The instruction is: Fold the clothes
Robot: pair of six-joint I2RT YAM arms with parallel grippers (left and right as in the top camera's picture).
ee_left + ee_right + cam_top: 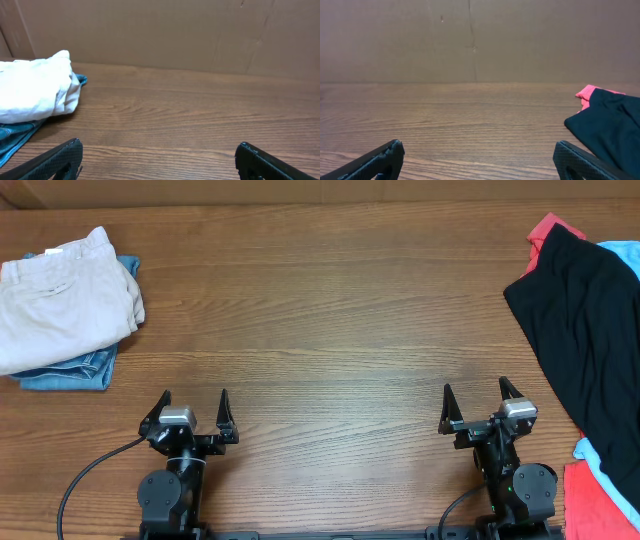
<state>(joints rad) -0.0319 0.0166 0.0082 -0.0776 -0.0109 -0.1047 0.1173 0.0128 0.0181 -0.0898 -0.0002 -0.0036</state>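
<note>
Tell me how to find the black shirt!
Look at the wooden table and go to its right edge, beyond the right claw. Clothes are piled there, and the black shirt is the big one on top. It is plain black; the red cloth and blue cloth only peek out beneath it.

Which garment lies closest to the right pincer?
The large plain black soft-fabric garment, lying over the coral-red garment and light blue garment at the right edge; the folded beige trousers and blue denim sit far left.
</note>
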